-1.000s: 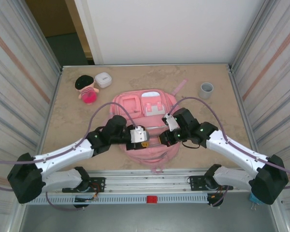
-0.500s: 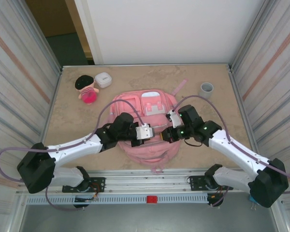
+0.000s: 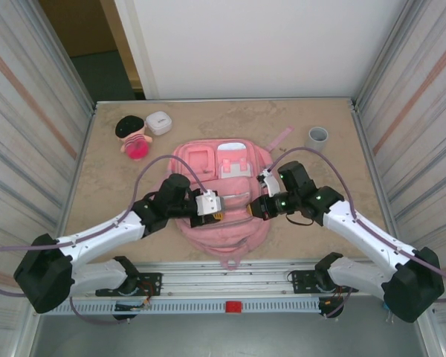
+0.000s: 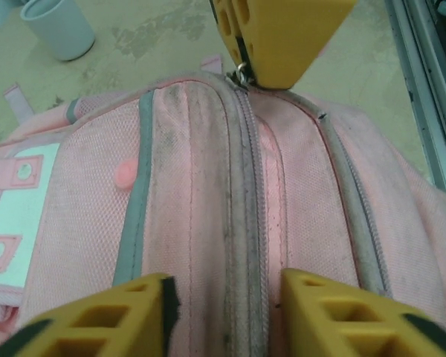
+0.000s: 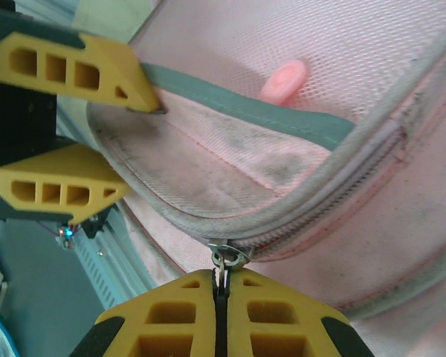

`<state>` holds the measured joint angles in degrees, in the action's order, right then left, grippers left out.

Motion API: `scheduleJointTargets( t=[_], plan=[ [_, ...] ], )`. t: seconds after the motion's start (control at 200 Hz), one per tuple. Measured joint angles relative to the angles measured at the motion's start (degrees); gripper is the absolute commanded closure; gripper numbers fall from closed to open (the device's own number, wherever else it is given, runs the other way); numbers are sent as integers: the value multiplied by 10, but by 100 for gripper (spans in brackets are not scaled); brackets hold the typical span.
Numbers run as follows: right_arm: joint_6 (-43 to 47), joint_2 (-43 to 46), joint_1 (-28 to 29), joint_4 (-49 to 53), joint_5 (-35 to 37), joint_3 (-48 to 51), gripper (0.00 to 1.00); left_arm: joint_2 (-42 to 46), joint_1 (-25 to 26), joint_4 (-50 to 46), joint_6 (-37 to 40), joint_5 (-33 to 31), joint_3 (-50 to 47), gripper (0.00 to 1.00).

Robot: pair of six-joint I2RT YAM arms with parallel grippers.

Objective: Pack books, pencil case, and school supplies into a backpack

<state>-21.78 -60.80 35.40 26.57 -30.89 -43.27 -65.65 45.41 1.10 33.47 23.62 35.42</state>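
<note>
Pinching the metal zip pull (image 5: pixel 229 257) between the tightly closed right gripper (image 5: pixel 219 286), on the pink backpack (image 3: pixel 230 227) lying flat mid-table. Holding the left gripper (image 4: pixel 227 286) parted, astride the zip seam, gripping nothing. Showing a white patch (image 4: pixel 15 216) with pink squares.

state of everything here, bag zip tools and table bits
backpack, flat on table, zip shut where visible
zipper pull, pinched by right tool
right tool, shut on zipper pull
left tool, open astride the zip
grey cup, upright
white box, closed
doll, lying down
</note>
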Motion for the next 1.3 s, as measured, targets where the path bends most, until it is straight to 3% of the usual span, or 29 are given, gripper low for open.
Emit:
scheduleJointTargets(
  t=[0.19, 0.431, 0.661, 0.727, 1.057, 1.303],
  plan=[
    [0, -3, 9, -6, 0, 0, 100, -9, 61, 1, -8, -21, 21, 49],
    [-1, -3, 22, -13, 0, 0, 100, -57, 72, 26, -25, -49, 57, 58],
    [0, -3, 21, -5, 10, 0, 100, -90, 72, 47, -31, -68, 58, 93],
    [0, -2, 15, 1, 15, 0, 100, -91, 73, 47, -27, -68, 58, 97],
    [-14, 21, -65, -16, 15, 17, 100, -83, 72, 64, -13, -61, 57, 100],
    [-36, 23, -75, -62, -8, 38, 100, -66, 65, 79, -2, -45, 40, 100]
  ],
)
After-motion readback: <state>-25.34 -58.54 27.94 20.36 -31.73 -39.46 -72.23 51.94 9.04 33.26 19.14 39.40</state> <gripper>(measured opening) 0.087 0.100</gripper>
